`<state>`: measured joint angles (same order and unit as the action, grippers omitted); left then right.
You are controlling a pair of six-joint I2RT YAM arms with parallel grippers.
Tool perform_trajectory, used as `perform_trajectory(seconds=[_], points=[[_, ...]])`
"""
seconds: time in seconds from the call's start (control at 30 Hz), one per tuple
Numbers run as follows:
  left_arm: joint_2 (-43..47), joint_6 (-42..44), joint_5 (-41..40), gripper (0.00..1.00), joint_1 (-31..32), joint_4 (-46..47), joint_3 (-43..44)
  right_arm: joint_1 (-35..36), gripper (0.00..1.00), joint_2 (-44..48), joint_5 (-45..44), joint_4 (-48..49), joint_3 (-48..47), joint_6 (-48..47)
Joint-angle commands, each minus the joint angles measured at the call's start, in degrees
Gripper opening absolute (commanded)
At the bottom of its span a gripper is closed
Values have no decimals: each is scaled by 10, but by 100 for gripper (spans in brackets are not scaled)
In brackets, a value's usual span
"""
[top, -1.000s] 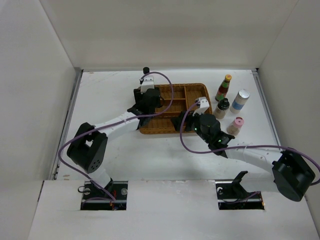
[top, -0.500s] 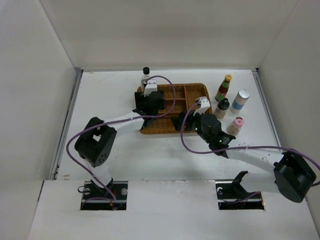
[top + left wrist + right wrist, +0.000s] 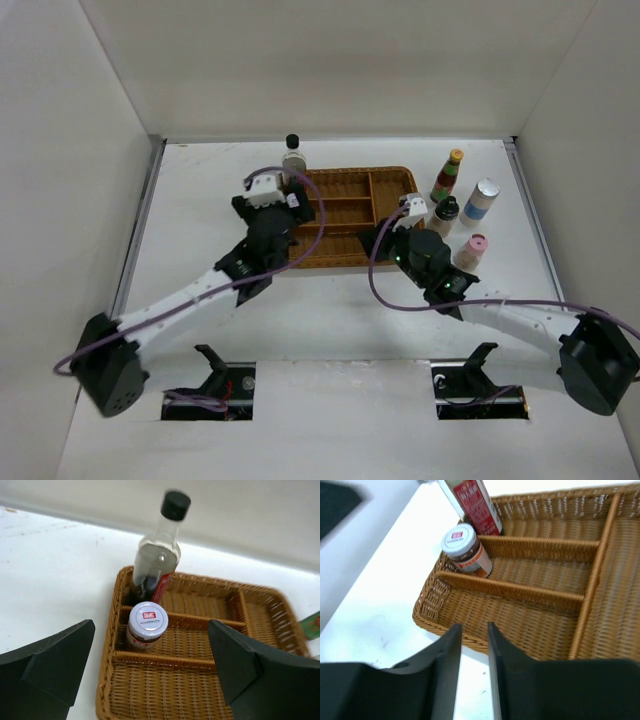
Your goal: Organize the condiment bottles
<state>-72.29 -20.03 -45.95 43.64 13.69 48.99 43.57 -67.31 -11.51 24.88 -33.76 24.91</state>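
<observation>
Two condiment bottles stand in the left end of the wicker tray (image 3: 150, 659). The tall clear black-capped bottle (image 3: 156, 562) (image 3: 293, 152) fills the far corner, and the short white-lidded red-labelled jar (image 3: 145, 625) (image 3: 465, 551) is in the slot in front of it. My left gripper (image 3: 150, 667) (image 3: 289, 205) hovers over the tray's near-left part, open, with nothing between its fingers. My right gripper (image 3: 474, 628) (image 3: 373, 242) is over the tray's near rim, shut and empty. The yellow-capped red sauce (image 3: 447, 177), black-capped bottle (image 3: 444, 215), silver-capped bottle (image 3: 482, 201) and pink-capped shaker (image 3: 472, 250) stand on the table to the right of the tray.
The tray (image 3: 345, 190) has long slots on the left and one undivided compartment on the right. White walls close off the table at the back and on both sides. The right arm's forearm lies low, just in front of the pink-capped shaker.
My left gripper has opened wide and pulled back toward the tray's near-left side, with the jar left standing in its slot. My right gripper's jaws have closed.
</observation>
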Motion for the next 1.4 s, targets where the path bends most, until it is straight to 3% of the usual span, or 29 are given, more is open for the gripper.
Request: perform_trajectory(seconds=[0.0,0.2,0.37,0.47,0.63,0.77,1.0,1.2,1.37], points=[[114,-17,-54,100,17,27,-91,-1,30,39,-19,26,4,-2],[338,-91,-88,100,25,22,-292,-34,33,84,-36,-3,7,-2],[442,-166,-92,100,13,17,-392,-127,51,106,-93,-125,-70,-13],[455,-196,-85,100,-2,29,-420,-200,67,81,-123,-187,-132,-28],[413,-212,-60,100,-32,106,-442,-287,79,-11,-145,-249,-226,-42],[378,-218,-32,100,-26,150,-456,-316,88,-106,-145,-271,-300,-63],[435,-219,-45,100,-34,150,-477,-340,89,-223,-147,-296,-407,-93],[372,-222,-41,100,-36,177,-471,-356,89,-286,-151,-315,-459,-102],[354,-222,-41,100,-36,190,-471,-361,80,-333,-149,-307,-488,-109]])
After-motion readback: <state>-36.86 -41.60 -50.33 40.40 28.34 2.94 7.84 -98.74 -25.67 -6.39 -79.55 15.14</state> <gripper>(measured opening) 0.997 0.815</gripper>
